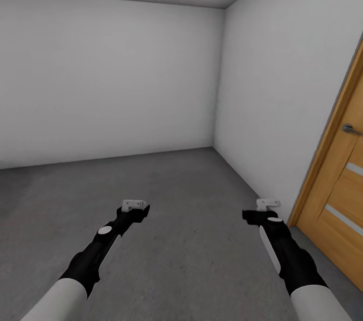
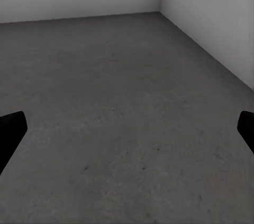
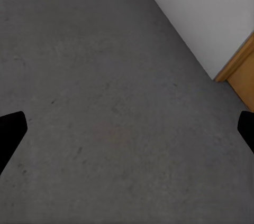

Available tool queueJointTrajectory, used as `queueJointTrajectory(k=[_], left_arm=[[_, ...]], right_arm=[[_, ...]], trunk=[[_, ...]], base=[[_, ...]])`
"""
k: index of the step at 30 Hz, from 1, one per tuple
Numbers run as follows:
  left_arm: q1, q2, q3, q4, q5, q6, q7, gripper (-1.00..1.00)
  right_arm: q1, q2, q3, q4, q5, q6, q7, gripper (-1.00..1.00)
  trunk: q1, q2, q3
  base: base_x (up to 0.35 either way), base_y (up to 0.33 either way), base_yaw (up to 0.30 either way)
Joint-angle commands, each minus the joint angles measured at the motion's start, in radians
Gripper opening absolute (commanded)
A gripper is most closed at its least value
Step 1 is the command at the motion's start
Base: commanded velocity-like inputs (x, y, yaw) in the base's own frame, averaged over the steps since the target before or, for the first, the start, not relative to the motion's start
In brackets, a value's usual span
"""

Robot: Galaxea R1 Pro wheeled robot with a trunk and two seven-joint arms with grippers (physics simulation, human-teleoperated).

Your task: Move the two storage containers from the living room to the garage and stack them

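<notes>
The robot stands in the garage, facing a corner where two plain white walls (image 1: 111,73) meet above the floor (image 1: 191,184) of mottled grey concrete. At the right edge of the head view a wooden panel door (image 1: 343,195) with a metal handle (image 1: 351,129) and pale horizontal insets sits in its frame against the right-hand wall. Both arms reach forward and low over the concrete, well apart from each other. The left gripper (image 1: 135,206) hangs over bare floor, and in the left wrist view its two dark fingertips (image 2: 10,129) show at opposite edges of the picture with only grey concrete and the wall corner between them, so its jaws are spread wide and hold nothing. The right gripper (image 1: 267,205) hangs near the foot of the right wall, close to the door frame; its wrist view likewise shows its dark fingertips (image 3: 10,129) far apart over concrete, jaws spread and holding nothing.
</notes>
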Motion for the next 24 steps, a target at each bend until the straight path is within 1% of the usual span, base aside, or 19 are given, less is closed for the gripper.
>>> queueJointTrajectory(k=[1, 9, 24], left_arm=[[-0.001, 0.001, -0.003, -0.002, 0.011, 0.006, 0.000, 1.00], [0.000, 0.002, -0.003, -0.007, 0.011, 0.005, 0.000, 1.00], [0.001, 0.002, 0.004, -0.015, 0.012, 0.003, 0.002, 1.00]], right_arm=[[-0.001, 0.000, 0.001, 0.000, 0.000, 0.000, -0.003, 1.00], [-0.001, 0.001, 0.003, 0.005, 0.000, -0.023, -0.003, 1.00], [-0.001, 0.001, -0.001, 0.004, -0.002, -0.027, -0.001, 1.00]], trunk=[[0.000, -0.001, -0.002], [0.000, -0.001, -0.003], [0.000, -0.001, -0.007]], base=[[0.000, 0.000, 0.000], [0.000, 0.000, 0.000], [0.000, 0.000, 0.000]])
